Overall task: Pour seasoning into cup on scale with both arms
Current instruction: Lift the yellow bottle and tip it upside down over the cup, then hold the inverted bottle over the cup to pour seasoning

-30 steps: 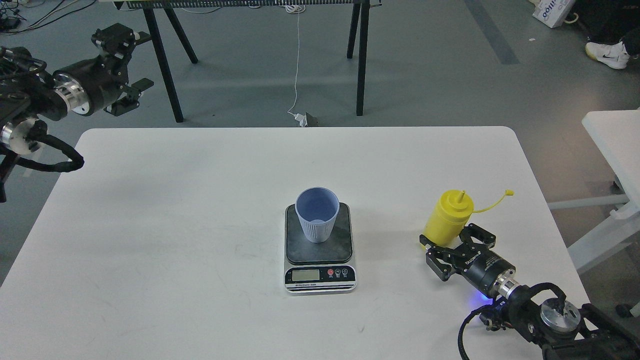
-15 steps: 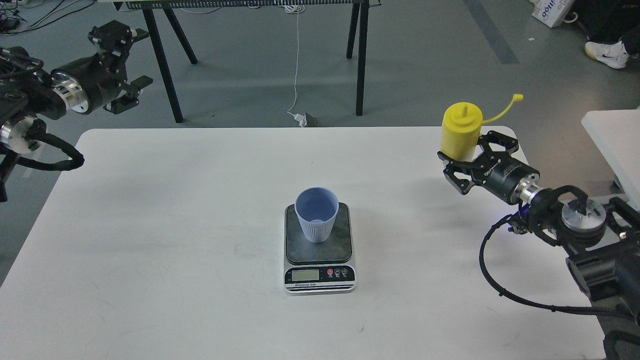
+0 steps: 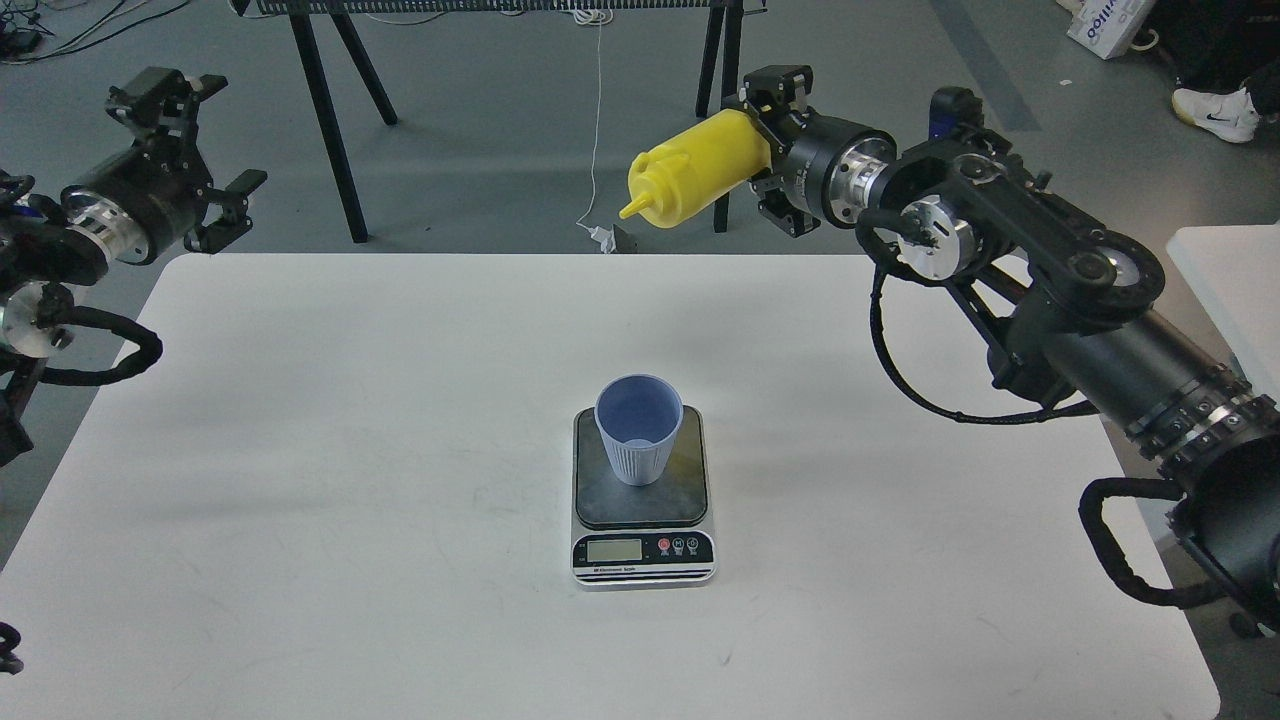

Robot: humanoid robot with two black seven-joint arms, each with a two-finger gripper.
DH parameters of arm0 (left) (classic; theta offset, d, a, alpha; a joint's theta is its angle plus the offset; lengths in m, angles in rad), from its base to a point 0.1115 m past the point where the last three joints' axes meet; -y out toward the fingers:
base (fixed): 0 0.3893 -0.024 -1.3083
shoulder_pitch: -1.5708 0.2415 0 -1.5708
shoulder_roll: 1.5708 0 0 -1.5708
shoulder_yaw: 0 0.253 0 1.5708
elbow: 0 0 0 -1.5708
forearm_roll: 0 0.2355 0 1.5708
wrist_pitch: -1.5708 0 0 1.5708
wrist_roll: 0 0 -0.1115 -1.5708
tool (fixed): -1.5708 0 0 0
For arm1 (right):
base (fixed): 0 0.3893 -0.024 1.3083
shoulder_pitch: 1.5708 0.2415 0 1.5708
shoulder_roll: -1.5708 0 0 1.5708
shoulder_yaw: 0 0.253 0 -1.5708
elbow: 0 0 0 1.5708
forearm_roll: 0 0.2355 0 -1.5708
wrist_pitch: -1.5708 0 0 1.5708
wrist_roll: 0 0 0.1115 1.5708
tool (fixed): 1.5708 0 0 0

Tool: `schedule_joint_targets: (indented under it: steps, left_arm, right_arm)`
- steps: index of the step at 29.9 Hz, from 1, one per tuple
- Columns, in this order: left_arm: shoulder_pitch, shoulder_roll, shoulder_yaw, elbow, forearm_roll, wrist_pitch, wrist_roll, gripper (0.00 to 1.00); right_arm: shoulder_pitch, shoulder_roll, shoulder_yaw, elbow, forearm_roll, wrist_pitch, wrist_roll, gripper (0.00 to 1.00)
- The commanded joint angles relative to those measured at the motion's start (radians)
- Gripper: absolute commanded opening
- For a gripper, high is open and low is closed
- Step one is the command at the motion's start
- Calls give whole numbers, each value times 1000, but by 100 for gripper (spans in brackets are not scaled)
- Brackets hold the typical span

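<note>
The light blue-grey ribbed cup (image 3: 638,437) stands upright on the dark plate of the scale (image 3: 643,505) at the middle of the white table. My right gripper (image 3: 762,150) is shut on the base of the yellow seasoning bottle (image 3: 695,178) and holds it high above the table's far side, tilted with its cone nozzle pointing down to the left. The nozzle is well above and behind the cup. The bottle's tethered cap is hidden. My left gripper (image 3: 195,150) is open and empty, raised beyond the table's far left corner.
The white table (image 3: 300,480) spreads on all sides of the scale. Black trestle legs (image 3: 330,130) and a white cable (image 3: 594,130) stand on the grey floor behind it. A second white table (image 3: 1230,290) is at the right edge.
My right arm has swung up and to the left with the bottle and tipped it from upright roughly onto its side. My left gripper has shifted left and down a little.
</note>
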Motion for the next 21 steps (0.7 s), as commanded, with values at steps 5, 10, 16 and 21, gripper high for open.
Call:
schedule_joint_targets:
  steps: [5,10,16,21]
  left_arm:
    - [36,4,-7,0,-57,0,-1,100]
    - [44,4,-7,0,-60,0,-6,100]
    - [44,3,-8,0,-61,0,-9,100]
    - [44,4,-8,0,-61,0,-9,100]
  right_arm:
    - [130,26,-209,40,-178,9,4,2]
    - [168,-4,-361,106,-225,15,4,2]
    - [164,-33,-460,119,-294,15,7,2]
    - [145,-33,-466,118,-362,14,18,2]
